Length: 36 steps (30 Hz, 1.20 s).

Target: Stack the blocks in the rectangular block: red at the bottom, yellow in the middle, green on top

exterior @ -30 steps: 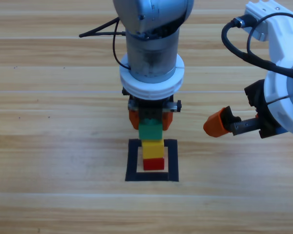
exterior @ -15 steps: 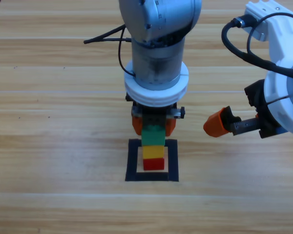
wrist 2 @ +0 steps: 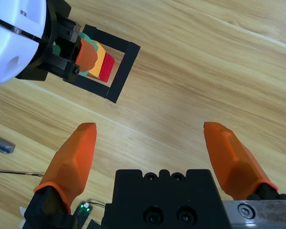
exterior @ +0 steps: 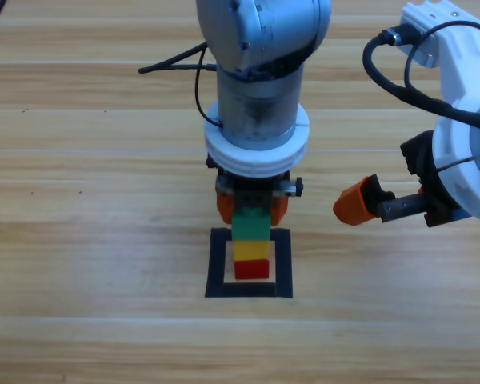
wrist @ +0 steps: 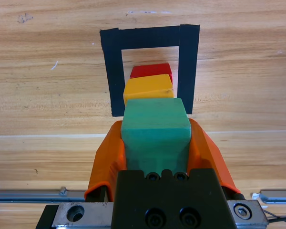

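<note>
The red cube (exterior: pixel 252 270) sits inside the black tape rectangle (exterior: pixel 216 264), and the yellow cube (exterior: pixel 251 250) rests on it. My left gripper (exterior: pixel 250 206) comes straight down over the stack and is shut on the green cube (exterior: pixel 250 223), which sits on or just above the yellow one. In the left wrist view the green cube (wrist: pixel 155 130) fills the space between the orange jaws, with yellow (wrist: pixel 148 88) and red (wrist: pixel 150 70) beyond it inside the tape (wrist: pixel 111 71). My right gripper (wrist 2: pixel 152 148) waits open at the right of the table, its one visible orange jaw tip (exterior: pixel 354 201) well clear of the stack.
Bare wooden table lies all around the tape outline. The left arm's grey body (exterior: pixel 260 72) and a black cable (exterior: pixel 172 60) hang over the far side of the stack. The right arm (exterior: pixel 456 120) fills the right edge.
The left gripper has lowered the green cube down toward the yellow cube and shifted slightly right. The right arm has not moved.
</note>
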{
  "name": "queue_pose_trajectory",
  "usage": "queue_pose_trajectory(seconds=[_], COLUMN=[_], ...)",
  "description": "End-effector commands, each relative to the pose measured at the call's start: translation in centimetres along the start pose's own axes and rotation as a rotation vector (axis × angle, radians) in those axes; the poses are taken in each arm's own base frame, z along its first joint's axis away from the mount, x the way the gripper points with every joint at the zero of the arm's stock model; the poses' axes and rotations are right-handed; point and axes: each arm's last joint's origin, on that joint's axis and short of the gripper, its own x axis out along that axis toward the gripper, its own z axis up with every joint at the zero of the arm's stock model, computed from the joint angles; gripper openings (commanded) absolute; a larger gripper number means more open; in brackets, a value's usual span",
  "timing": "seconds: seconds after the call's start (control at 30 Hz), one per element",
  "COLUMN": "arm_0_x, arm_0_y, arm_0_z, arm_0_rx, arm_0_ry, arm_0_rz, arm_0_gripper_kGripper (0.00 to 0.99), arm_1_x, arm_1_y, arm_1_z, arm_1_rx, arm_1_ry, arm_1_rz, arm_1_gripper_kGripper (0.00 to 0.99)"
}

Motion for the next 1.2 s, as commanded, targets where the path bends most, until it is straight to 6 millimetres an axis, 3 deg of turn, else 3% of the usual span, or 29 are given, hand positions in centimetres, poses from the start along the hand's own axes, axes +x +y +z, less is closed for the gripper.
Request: queue_pose_trajectory(seconds=[0.03, 0.37, 0.4, 0.43, 0.47, 0.53, 0.77, 0.97, 1.07, 1.2], arm_0_x=[2.7, 1.5, 1.2, 0.8, 0.7, 0.4, -0.2, -1.9, -5.4, -10.9], arm_0_y=[-1.3, -0.9, -0.8, -0.6, -0.5, -0.4, -0.1, 0.6, 1.9, 5.6], arm_0_z=[-0.5, -0.6, -0.6, -0.7, -0.7, -0.7, -0.9, -1.1, -1.4, -2.9], arm_0_rx=[0.014, 0.010, 0.008, 0.007, 0.008, 0.007, 0.005, 0.001, -0.021, -0.091], arm_0_ry=[0.034, 0.014, 0.010, 0.007, 0.006, 0.001, -0.002, -0.024, -0.082, -0.189], arm_0_rz=[0.048, 0.032, 0.029, 0.028, 0.027, 0.022, 0.015, -0.010, -0.067, -0.121], arm_0_gripper_kGripper=[0.000, 0.000, 0.121, 0.483, 0.750, 0.861, 0.953, 0.966, 0.977, 0.990], arm_1_x=[-1.2, -1.2, -1.2, -1.2, -1.2, -1.3, -1.4, -1.8, -1.8, -1.9], arm_1_y=[-1.3, -1.3, -1.3, -1.3, -1.3, -1.3, -1.4, -1.5, -1.5, -1.5], arm_1_z=[0.0, 0.0, 0.0, 0.0, 0.0, 0.0, 0.1, 0.2, 0.2, 0.1], arm_1_rx=[0.019, 0.019, 0.019, 0.019, 0.021, 0.018, 0.011, 0.014, 0.014, 0.015], arm_1_ry=[-0.028, -0.029, -0.029, -0.029, -0.030, -0.034, -0.050, -0.059, -0.059, -0.062], arm_1_rz=[0.014, 0.015, 0.015, 0.015, 0.013, 0.010, -0.001, 0.007, 0.007, 0.007], arm_1_gripper_kGripper=[0.990, 0.990, 0.990, 0.990, 0.990, 0.990, 0.990, 0.990, 0.990, 0.990])
